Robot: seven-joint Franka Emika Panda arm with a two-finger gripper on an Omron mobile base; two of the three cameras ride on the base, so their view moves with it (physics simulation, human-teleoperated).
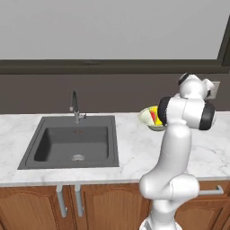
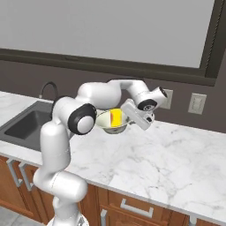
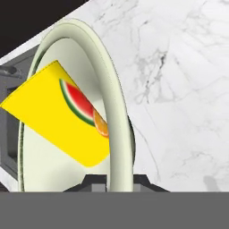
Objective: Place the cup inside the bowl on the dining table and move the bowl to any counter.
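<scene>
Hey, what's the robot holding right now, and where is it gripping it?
The bowl, pinched by its thin rim between the jaws, with the cup lying inside it. It is carried above the counter, right of the sink.

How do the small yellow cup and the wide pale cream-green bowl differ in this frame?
The small yellow cup is vivid, with a red watermelon picture; the wide pale cream-green bowl is plain. The cup is far smaller and lies tipped inside the bowl. The gripper is shut on the bowl's rim, not the cup. Both hang above the white marble counter.
</scene>
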